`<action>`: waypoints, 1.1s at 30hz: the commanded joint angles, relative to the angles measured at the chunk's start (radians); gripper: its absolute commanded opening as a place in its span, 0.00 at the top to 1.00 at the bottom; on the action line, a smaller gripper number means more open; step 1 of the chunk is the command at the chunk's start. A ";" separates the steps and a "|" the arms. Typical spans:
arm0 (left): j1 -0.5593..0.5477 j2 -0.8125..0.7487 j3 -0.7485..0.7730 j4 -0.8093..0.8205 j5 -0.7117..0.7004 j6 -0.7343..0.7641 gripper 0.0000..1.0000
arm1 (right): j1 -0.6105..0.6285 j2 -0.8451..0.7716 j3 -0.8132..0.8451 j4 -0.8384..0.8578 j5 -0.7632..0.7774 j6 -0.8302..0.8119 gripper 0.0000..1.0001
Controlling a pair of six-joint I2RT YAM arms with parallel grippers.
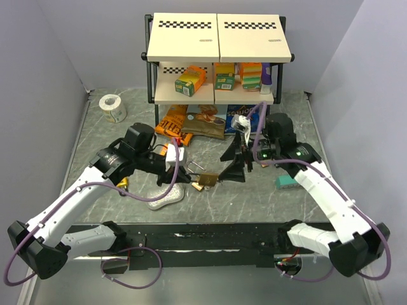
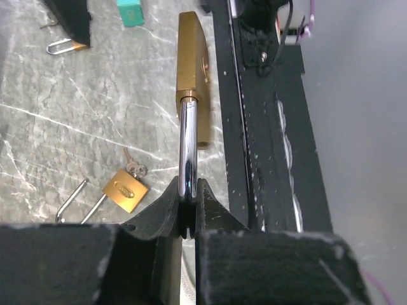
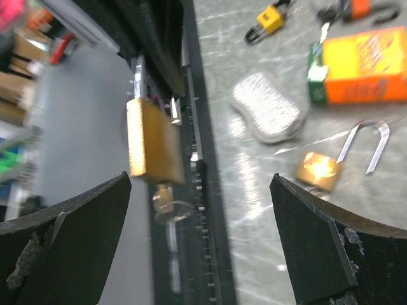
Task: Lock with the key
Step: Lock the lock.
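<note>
Left gripper (image 2: 189,204) clamps padlock shackle (image 2: 186,143) — right gripper (image 3: 200,184) agape.

Overhead view; 2 close wrist views share padlock (image 2: 192,70).

Grey marbled tabletop (image 1: 89,136) — plain pale walls (image 1: 38,51) on three sides. Black-framed shelf rack (image 1: 219,38) with cream boards at the back edge. Even light.

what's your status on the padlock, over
Left gripper shut on padlock shackle. Right gripper open, facing key in its base. Second padlock on table, clear.
</note>
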 commanded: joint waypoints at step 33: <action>-0.053 0.043 0.046 0.488 0.126 -0.458 0.99 | 0.251 0.074 0.073 0.167 -0.004 -0.111 1.00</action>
